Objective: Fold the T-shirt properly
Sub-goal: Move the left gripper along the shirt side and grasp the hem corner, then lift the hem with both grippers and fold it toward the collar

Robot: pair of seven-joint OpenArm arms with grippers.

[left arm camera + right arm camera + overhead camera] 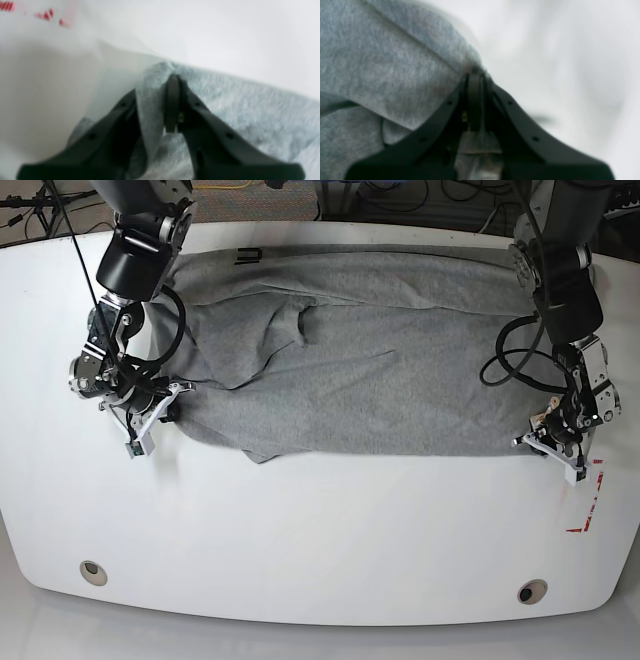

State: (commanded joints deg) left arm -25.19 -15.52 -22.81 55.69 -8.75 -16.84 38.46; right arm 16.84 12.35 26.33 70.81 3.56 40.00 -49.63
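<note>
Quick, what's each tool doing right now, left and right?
Left tool: closed, pinching an edge of the T-shirt.
Right tool: closed, gripping the T-shirt too.

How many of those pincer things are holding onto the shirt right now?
2. The left pincer is shut on the T-shirt at its near corner on the base view's right; the right pincer is shut on its near edge on that view's left.
</note>
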